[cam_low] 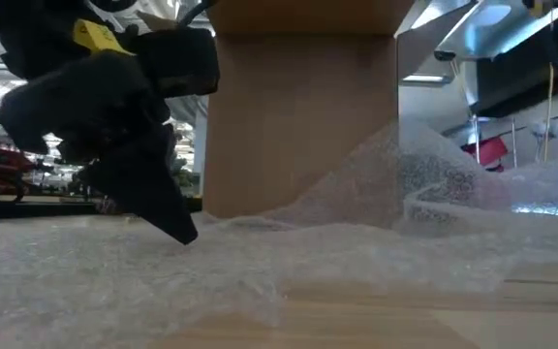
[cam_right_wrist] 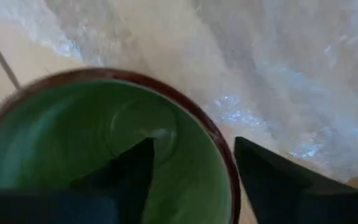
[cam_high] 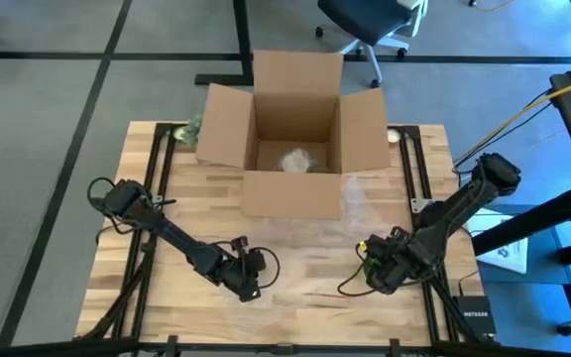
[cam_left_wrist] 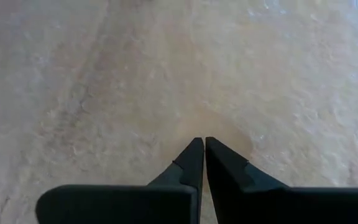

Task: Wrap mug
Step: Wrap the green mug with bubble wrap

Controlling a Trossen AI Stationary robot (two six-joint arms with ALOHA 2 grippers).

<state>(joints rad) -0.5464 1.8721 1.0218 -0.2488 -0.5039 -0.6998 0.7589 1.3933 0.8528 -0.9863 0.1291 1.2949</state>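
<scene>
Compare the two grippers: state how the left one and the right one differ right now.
The left gripper has its dark fingers pressed together over the clear bubble wrap sheet, holding nothing visible; the right gripper straddles the rim of the green-lined mug, one finger inside, one outside. Seen from above, the left sits at the table's front centre, the right further right. Both are low over the light wooden table.

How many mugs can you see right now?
1: the green mug, its rim between the right gripper's parted fingers, over the bubble wrap. The cardboard box may hide others.
</scene>
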